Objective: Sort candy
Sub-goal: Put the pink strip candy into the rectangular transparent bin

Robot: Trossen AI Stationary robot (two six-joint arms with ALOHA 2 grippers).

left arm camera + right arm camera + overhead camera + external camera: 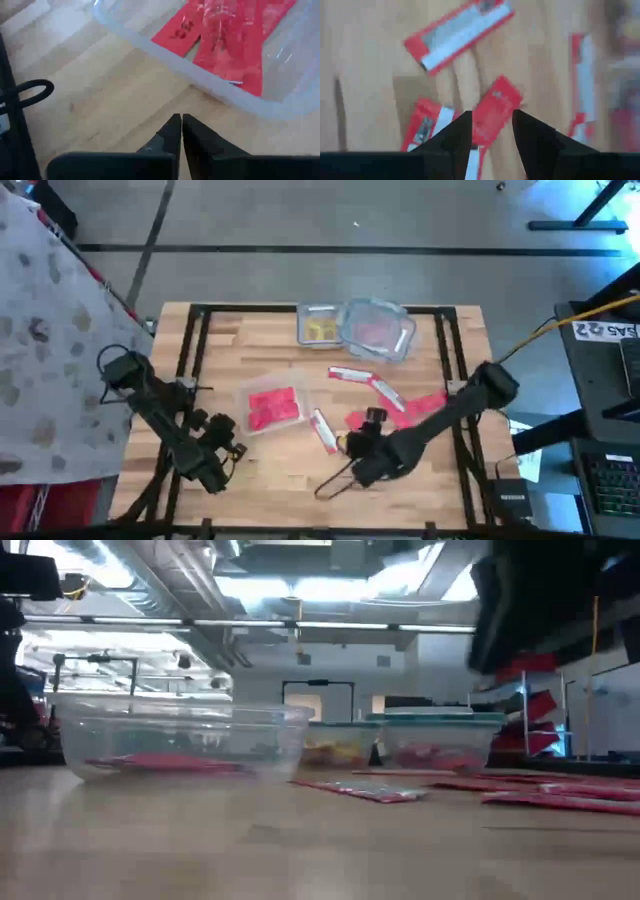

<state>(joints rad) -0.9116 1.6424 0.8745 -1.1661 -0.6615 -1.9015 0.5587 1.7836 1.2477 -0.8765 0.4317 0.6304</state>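
Below our right gripper's [487,132] dark fingers, apart and empty, a red packet [492,117] lies on the table [270,470], while our left gripper [181,131] waits with its fingers pressed together on nothing beside the nearer tub [272,408], which already holds several red packets [272,409]. We judge the sorting partly done: yellow pieces [321,329] and pink sweets [375,333] lie in the two far tubs, yet loose packets [350,374] remain scattered on the wood around our right gripper.
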